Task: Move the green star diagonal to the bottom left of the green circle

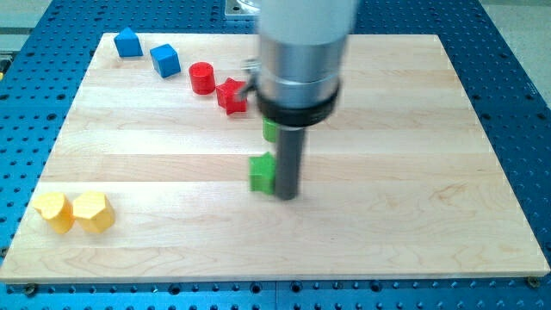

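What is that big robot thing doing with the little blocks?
A robot arm is pushing blocks around a wooden board. My tip sits right beside a green block, on its right in the view. Another green block peeks out behind the rod, mostly hidden. Red, blue and yellow blocks sit untouched elsewhere.

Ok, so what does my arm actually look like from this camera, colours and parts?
A broad, pale grey-white cylinder comes down from the view's top, blurred. Below it sits a silver metal section, then a black ring, then a narrower straight dark rod ending in my tip. No cables or markings can be made out. My tip is just right of a green block.
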`<state>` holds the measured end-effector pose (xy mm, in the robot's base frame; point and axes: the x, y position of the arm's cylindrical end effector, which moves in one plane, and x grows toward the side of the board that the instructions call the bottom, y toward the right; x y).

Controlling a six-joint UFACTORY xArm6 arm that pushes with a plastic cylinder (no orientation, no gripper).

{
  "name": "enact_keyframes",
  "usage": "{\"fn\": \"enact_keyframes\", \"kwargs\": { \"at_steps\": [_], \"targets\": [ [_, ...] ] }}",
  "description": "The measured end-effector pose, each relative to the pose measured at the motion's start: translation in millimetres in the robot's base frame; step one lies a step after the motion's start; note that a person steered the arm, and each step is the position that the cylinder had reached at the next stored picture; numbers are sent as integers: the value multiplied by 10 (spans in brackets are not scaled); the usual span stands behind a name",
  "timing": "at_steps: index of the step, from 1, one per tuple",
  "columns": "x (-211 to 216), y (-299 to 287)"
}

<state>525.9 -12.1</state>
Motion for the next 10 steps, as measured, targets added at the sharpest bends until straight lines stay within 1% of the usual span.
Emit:
{"fn": "enact_keyframes", "kwargs": {
  "at_steps": [1, 2, 3, 4, 5, 6, 9, 10],
  "targets": [
    [-54, 314],
    [-224, 689],
    [-270, -15],
    [-388, -496],
    [-489, -562],
    [-444, -941],
    [-479, -998],
    [-325, -881]
  ]
}}
